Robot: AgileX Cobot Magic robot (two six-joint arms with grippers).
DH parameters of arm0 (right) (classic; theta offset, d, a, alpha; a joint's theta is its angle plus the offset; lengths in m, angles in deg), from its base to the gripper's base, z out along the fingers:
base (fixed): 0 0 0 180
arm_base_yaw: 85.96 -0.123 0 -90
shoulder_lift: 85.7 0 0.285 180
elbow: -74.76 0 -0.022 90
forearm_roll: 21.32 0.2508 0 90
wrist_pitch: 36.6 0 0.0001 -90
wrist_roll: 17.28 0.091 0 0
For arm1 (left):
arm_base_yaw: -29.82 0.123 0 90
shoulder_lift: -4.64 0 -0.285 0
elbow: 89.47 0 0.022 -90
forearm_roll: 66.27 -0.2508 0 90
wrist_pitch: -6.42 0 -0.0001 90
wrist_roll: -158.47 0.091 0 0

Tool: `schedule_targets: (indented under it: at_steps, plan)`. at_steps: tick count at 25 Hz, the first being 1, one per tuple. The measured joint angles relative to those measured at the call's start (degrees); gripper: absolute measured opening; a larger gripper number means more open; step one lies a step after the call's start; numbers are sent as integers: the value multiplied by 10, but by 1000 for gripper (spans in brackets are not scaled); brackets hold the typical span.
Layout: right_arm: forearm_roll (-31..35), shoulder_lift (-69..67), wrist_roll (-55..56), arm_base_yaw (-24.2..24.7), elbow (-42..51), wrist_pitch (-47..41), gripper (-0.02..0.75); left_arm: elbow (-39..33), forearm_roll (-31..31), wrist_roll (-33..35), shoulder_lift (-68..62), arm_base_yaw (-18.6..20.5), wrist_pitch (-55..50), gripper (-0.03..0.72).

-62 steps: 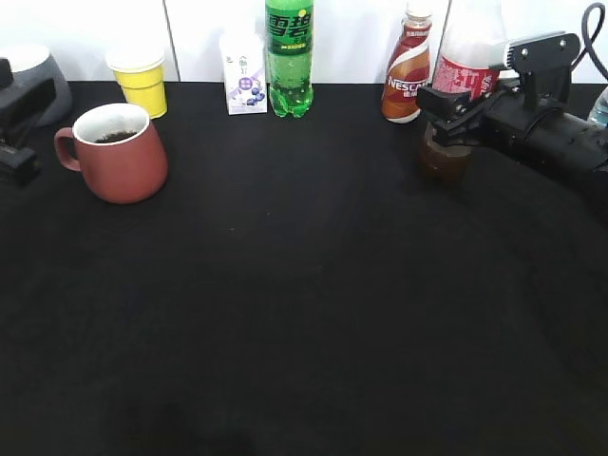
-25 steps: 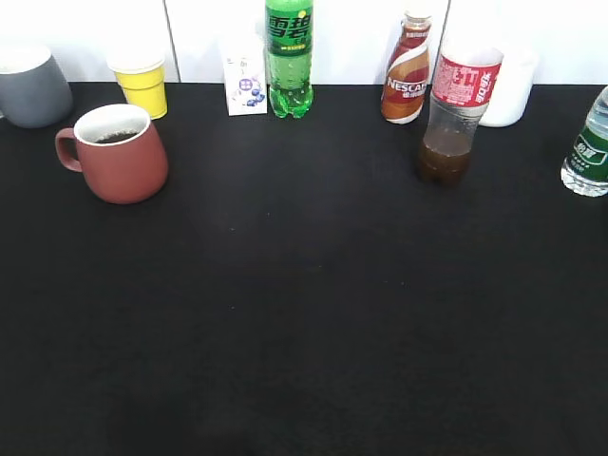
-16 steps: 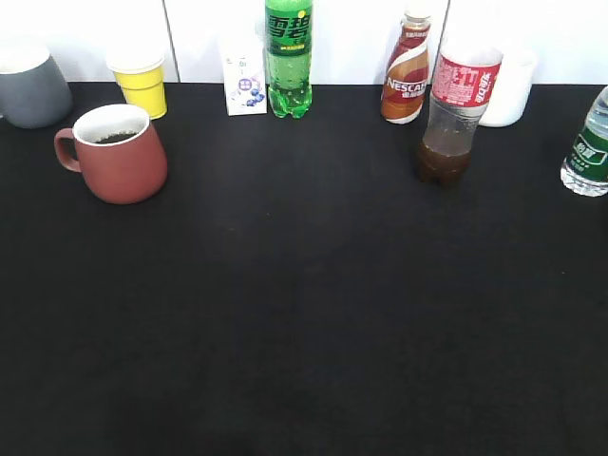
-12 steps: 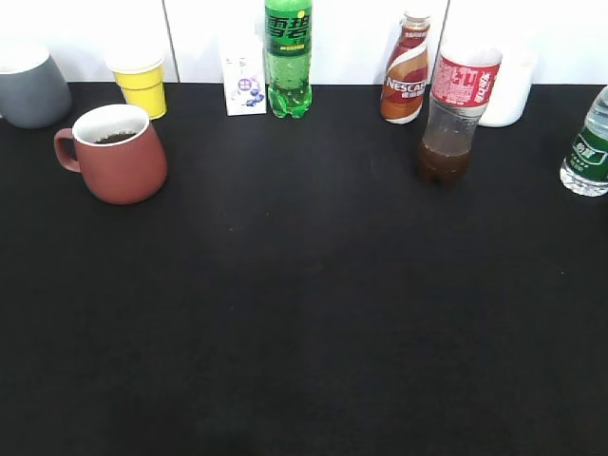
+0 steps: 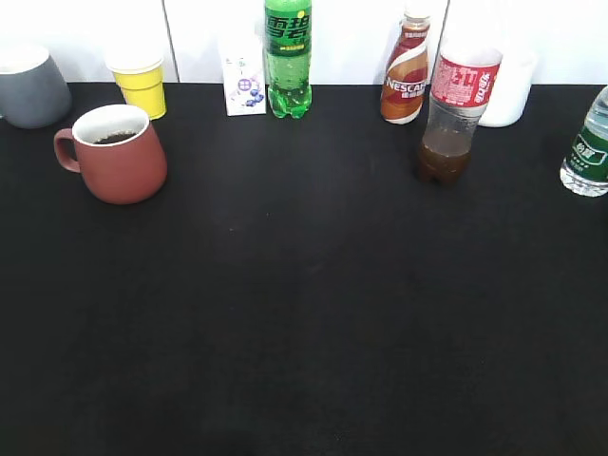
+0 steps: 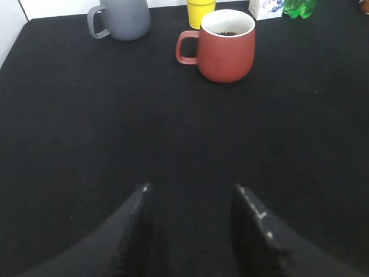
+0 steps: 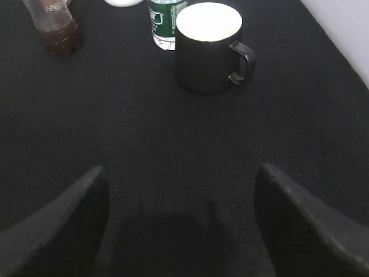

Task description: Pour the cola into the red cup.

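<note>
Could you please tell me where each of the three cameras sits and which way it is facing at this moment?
Exterior view: in front of the table, slanting down toward the back wall; shows the cola bottle and red cup; no robot parts visible.
Left wrist view: low behind the open left gripper, facing the red cup and grey mug.
Right wrist view: behind the open right gripper, facing a black mug and the cola bottle.
Shared: the red cup in exterior and left wrist views.

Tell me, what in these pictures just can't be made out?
- Cola bottle: cap cut off by the top edge in the exterior view and in the right wrist view.
- Red cup: a dark patch inside; how full it is can't be judged.
- Black mug: its white inside is washed out by glare in the right wrist view.
- Small carton: print too small to read.
</note>
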Motion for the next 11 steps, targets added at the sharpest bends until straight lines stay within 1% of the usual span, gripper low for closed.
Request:
schedule_targets:
  at_steps: [11]
  plan:
    - [0, 0, 0, 1, 0, 1, 595, 0, 0, 1, 0, 0, 0, 340]
